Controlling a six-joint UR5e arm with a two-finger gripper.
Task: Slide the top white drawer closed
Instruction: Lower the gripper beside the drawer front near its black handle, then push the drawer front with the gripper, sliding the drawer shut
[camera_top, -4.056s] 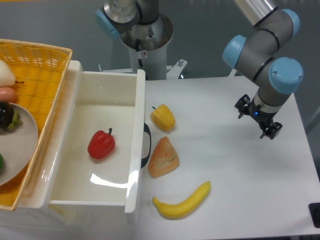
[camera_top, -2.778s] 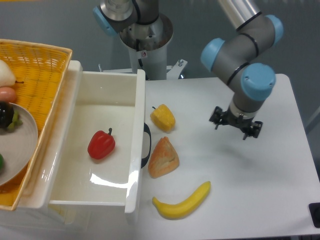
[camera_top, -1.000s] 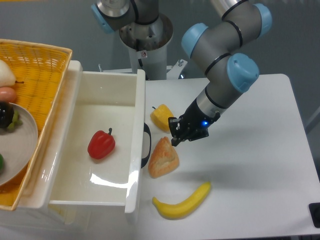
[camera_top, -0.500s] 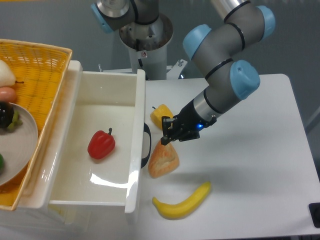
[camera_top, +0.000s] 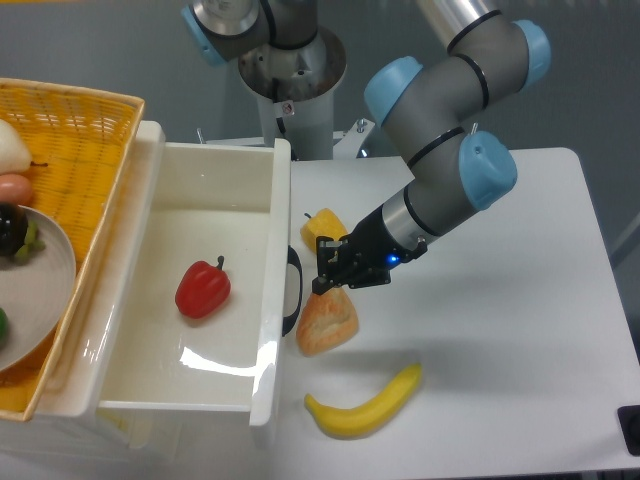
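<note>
The large glossy white plastic drawer stood pulled out, a red pepper inside. Just beside its curved black handle hovered the black two-finger gripper, above an orange bread wedge; whether its fingers were parted could not be told.

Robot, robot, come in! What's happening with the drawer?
Hand near the curved black handle, grip unclear. Top white plastic drawer wide open, red pepper inside. Orange bread wedge beside the front.
</note>
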